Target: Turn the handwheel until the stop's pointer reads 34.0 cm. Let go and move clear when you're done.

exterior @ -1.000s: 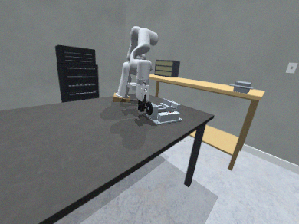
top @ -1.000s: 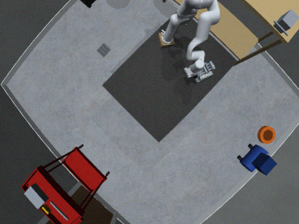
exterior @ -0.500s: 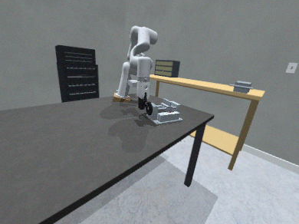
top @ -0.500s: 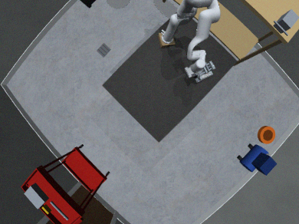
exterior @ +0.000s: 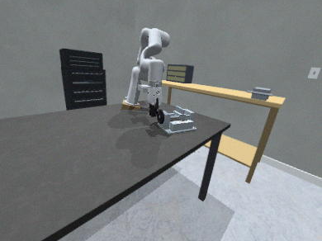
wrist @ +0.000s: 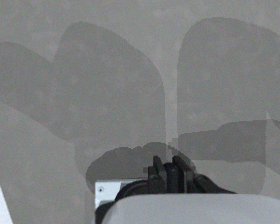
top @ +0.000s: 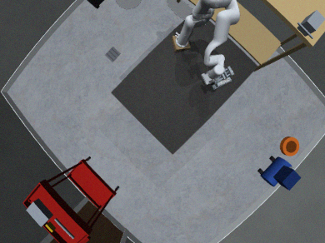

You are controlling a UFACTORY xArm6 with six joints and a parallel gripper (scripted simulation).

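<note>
The stop fixture (exterior: 180, 123) (top: 221, 78), a small grey metal assembly, stands on the dark table (exterior: 62, 157) (top: 158, 104) near its far right edge. Its black handwheel (exterior: 159, 115) (wrist: 131, 191) is at the fixture's left end. My gripper (exterior: 153, 107) (wrist: 165, 168) reaches down from the white arm (exterior: 149, 54) (top: 217, 21) and is shut on the handwheel's handle. In the wrist view the dark fingers show low in the picture, with the wheel's rim and a corner of the fixture's white plate (wrist: 106, 192) to the left of them. The pointer and scale are too small to read.
A wooden workbench (exterior: 223, 92) (top: 250, 29) with a grey box (exterior: 261, 92) (top: 312, 22) stands behind the table. A black cabinet (exterior: 82, 78) is at the back left. On the floor are a red cart (top: 62, 208), a blue object (top: 281, 172) and an orange ring (top: 289, 146).
</note>
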